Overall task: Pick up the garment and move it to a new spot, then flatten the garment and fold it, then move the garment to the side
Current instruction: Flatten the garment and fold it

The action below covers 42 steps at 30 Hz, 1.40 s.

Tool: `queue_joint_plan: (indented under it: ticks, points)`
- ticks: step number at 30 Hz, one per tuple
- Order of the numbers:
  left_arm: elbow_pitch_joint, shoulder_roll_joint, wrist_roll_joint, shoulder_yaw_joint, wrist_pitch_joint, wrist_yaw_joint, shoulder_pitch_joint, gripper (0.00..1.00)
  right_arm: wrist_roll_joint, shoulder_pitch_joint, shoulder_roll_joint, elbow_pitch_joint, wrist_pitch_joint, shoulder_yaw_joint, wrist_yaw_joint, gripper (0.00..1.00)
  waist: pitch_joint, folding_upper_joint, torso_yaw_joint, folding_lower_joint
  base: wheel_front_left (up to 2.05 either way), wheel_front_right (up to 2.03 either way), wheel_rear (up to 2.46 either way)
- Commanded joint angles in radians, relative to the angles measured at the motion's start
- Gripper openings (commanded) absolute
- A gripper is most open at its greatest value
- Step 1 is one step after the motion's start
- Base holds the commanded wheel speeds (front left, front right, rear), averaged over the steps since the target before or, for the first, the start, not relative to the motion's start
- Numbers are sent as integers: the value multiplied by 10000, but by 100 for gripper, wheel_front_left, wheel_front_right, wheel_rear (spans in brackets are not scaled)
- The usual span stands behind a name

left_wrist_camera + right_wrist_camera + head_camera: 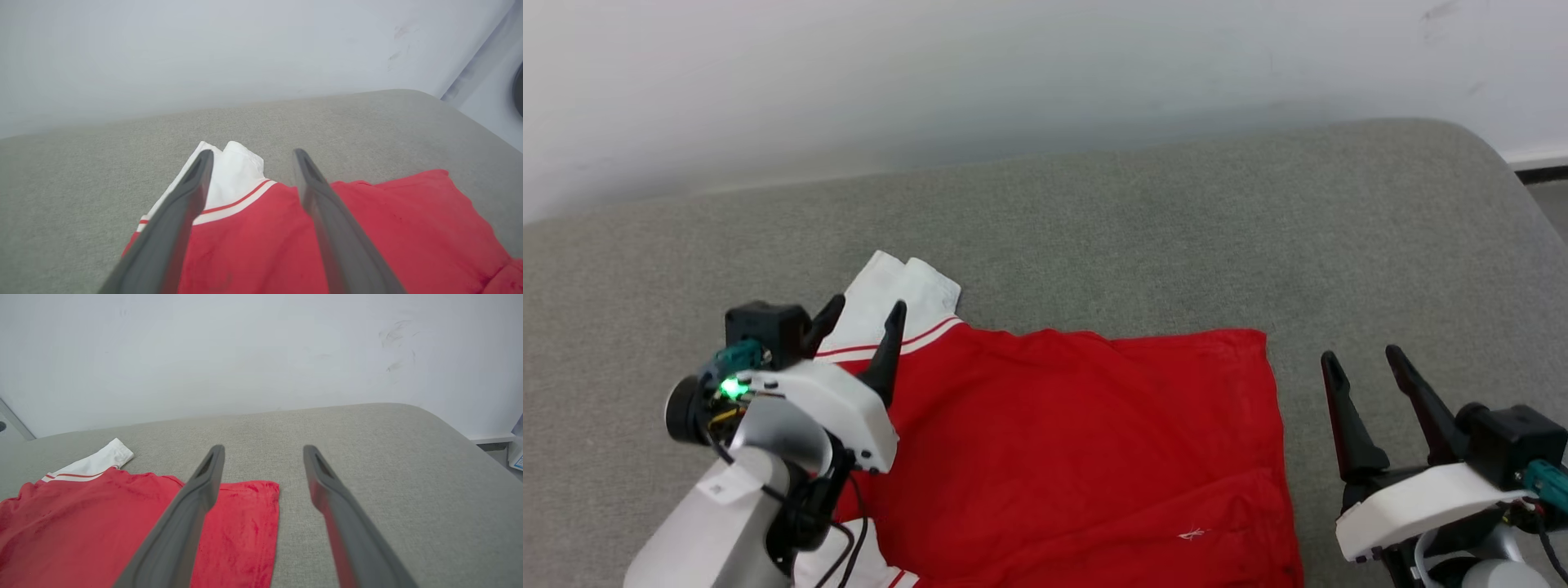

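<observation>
The garment (1078, 457) lies spread on the grey cushion, red body up, with a white sleeve (898, 298) and striped trim at its far left corner. My left gripper (862, 314) hovers open over that sleeve; in the left wrist view the garment (261, 245) and white sleeve (235, 175) sit between and below the open fingers (196, 192). My right gripper (1364, 363) is open, just right of the garment's right edge, holding nothing. In the right wrist view the garment (81, 522) lies to the left under the left finger (200, 494).
The grey upholstered surface (1176, 237) runs back to a white wall (1013, 73). Its right end curves down to the floor (1552, 204). Bare cushion lies beyond and right of the garment.
</observation>
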Motion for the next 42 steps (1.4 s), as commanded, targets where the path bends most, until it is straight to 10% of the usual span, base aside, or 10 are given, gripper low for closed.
queue_joint_plan:
  ticks: [1,15,29,30,32,33,42]
  points:
    - [296,-90,35,-36,41,-128,-411,100,10,-216,42,-90,-64,27,0,100,439,-1,-296,0,0,0,0]
    - [5724,-183,-700,-558,3119,-2516,-5063,100,885,-1472,49,456,-539,639,0,100,1924,-1,-1285,0,0,0,0]
    - [8226,1065,-1137,-1302,7414,-2982,-6520,100,1758,-1908,49,1302,-1225,1209,0,100,3143,-1,-2272,0,0,0,0]
    - [8358,1041,-1231,-1366,7772,-2989,-6412,92,1775,-1951,49,1358,-1276,1236,0,100,3179,-1,-2293,0,0,0,0]
    - [8525,849,-1485,-1371,8280,-2987,-6196,11,1884,-1979,49,1483,-1288,1251,0,100,3242,-1,-2311,0,0,0,0]
    - [8590,727,-1611,-1353,8436,-2990,-6112,0,1893,-2001,49,1538,-1307,1258,0,100,3264,-1,-2315,0,0,0,0]
    - [8381,408,-1552,-1017,6561,-2641,-6266,0,2451,-2719,45,2344,-509,1269,0,100,3014,-1,-2011,0,0,0,0]
